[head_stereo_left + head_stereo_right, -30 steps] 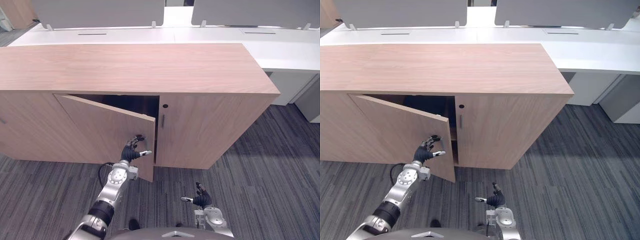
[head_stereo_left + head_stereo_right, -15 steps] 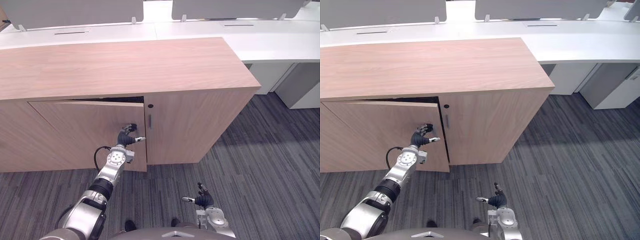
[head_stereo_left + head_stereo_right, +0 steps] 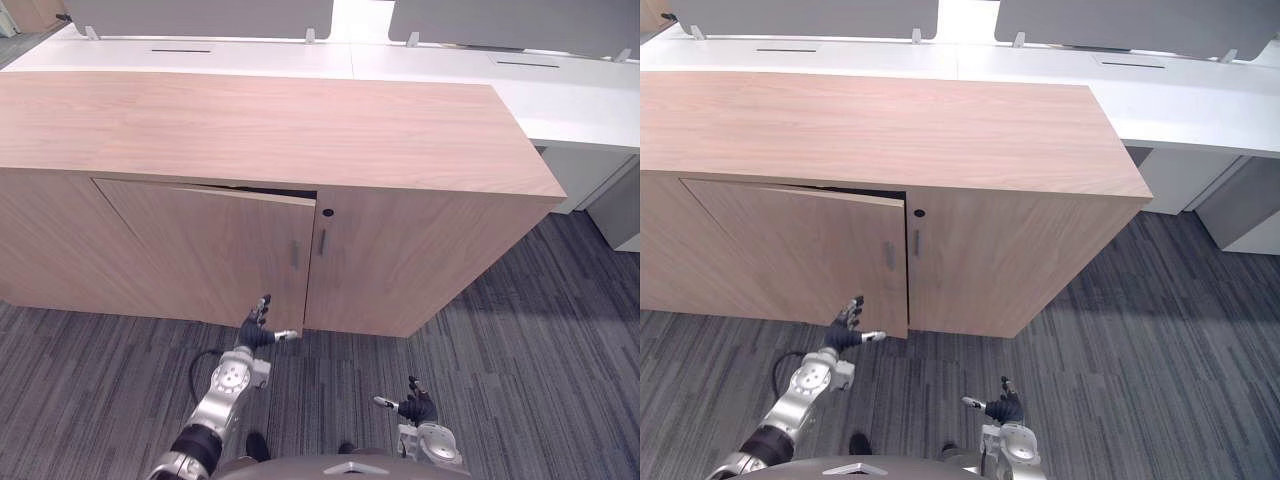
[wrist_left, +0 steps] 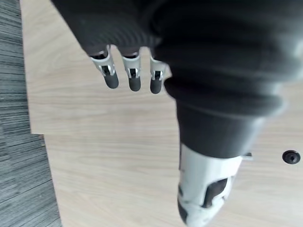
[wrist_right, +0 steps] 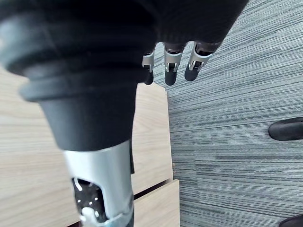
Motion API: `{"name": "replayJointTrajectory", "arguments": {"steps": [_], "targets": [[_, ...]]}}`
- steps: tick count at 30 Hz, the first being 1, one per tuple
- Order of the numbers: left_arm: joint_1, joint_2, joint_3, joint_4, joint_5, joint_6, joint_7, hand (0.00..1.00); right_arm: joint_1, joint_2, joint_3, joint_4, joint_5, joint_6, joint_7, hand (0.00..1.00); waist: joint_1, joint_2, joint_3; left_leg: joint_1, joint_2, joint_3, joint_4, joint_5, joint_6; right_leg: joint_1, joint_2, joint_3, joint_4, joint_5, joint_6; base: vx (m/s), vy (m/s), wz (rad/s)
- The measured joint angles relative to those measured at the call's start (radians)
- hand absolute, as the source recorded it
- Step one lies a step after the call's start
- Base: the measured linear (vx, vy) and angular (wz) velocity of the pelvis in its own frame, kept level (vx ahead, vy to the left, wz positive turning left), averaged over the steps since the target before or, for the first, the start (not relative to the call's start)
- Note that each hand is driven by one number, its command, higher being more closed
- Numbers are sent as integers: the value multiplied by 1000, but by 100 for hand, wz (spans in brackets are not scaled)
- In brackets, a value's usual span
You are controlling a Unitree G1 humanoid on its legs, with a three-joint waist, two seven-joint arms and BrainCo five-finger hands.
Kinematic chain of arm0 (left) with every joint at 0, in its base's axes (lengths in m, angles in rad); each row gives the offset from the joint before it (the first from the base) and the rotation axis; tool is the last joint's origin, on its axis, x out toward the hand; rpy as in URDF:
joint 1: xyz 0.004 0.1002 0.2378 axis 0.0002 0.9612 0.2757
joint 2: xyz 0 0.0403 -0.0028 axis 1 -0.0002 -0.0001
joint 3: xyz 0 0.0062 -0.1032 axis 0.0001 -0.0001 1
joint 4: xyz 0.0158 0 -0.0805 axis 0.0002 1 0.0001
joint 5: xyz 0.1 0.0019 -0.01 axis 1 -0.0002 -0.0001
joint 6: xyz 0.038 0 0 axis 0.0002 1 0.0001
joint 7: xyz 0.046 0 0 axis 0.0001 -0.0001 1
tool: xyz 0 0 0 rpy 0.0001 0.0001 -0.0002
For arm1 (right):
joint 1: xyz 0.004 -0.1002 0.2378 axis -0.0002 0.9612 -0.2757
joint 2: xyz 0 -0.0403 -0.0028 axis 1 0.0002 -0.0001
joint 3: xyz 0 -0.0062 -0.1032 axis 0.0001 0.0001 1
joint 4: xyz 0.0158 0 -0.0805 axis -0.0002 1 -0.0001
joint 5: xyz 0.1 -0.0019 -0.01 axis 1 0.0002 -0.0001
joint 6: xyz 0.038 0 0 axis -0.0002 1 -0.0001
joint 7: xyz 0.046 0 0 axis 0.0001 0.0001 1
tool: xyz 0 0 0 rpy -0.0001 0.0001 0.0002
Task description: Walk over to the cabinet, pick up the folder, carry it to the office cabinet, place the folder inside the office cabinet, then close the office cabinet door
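Your left hand [image 3: 258,328], fingers straight and empty, sits by the door's [image 3: 210,250] lower corner because the office cabinet [image 3: 260,125] stands a crack ajar, wanting a push.

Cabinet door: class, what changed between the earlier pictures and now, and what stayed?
The cabinet door swung from partly open to nearly shut, a thin gap remaining. The left hand, open, dropped toward the door's lower corner. The right hand stayed low and open.
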State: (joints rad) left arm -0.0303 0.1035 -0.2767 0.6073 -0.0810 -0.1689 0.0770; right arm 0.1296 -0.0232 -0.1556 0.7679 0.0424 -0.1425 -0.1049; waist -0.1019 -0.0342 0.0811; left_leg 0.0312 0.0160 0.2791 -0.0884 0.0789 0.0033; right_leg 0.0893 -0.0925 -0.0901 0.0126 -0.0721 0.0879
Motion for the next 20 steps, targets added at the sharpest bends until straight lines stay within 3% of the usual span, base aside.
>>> {"name": "replayJointTrajectory", "arguments": {"steps": [6, 11, 20], "targets": [[116, 24, 88, 61, 64, -5, -40, 0, -29, 13, -28, 79, 11, -5, -7, 0, 35, -1, 1, 7, -3, 21, 0, -3, 1, -7, -7, 32, 4, -1, 3, -8, 18, -7], [148, 23, 192, 198, 111, 0, -36, 0, -62, 13, -48, 116, 13, -4, -9, 0, 43, 0, 0, 26, -4, 79, 0, -21, -2, -20, -6, 92, 4, 3, 10, -12, 36, -36], [155, 2, 237, 282, 133, 7, -11, 0, -62, 15, -53, 163, 78, -2, -10, 0, 51, 4, 1, 65, -10, 112, 0, -31, 1, 3, -8, 121, 4, 10, 12, 10, 17, -12]]}}
